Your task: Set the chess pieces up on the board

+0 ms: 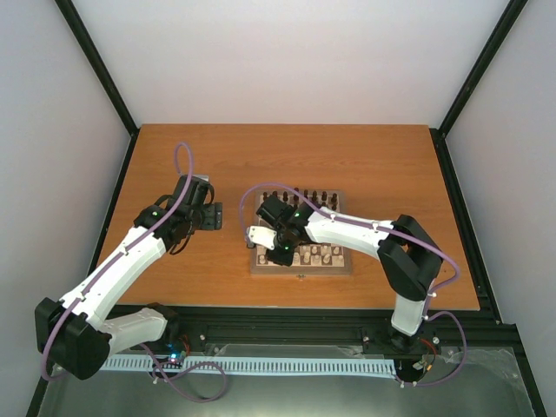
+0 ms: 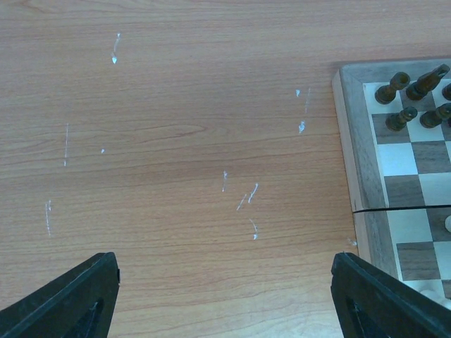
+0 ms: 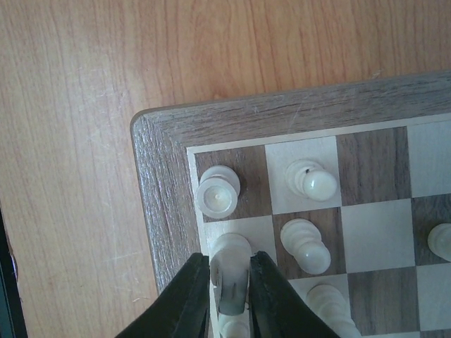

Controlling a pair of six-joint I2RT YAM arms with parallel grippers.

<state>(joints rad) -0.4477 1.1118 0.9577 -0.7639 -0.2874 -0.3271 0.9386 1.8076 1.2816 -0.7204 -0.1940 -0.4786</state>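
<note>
Chess pieces point(image 3: 310, 182), tiny turned wooden figures in pale cream and dark brown, stand on the square checkered wooden chessboard point(image 3: 161, 211), which lies near the middle of the orange-brown wooden table point(image 3: 70, 105).

The right pincer point(image 3: 230, 271) is closed around one cream piece point(image 3: 231, 252) at the board's 7 o'clock corner. This piece is just at 3 o'clock of the cream corner rook point(image 3: 218, 191).

The left pincer point(image 2: 224, 262) is spread wide and empty above bare table, with the board at its 3 o'clock.

These pieces look light, stiff and smooth, so they are likely to tip or slip. A grip low across the rounded body seems safest.

Neighbouring pieces crowd the held piece at 12 and 3 o'clock. Free room lies at 6 o'clock, over the board's border.
</note>
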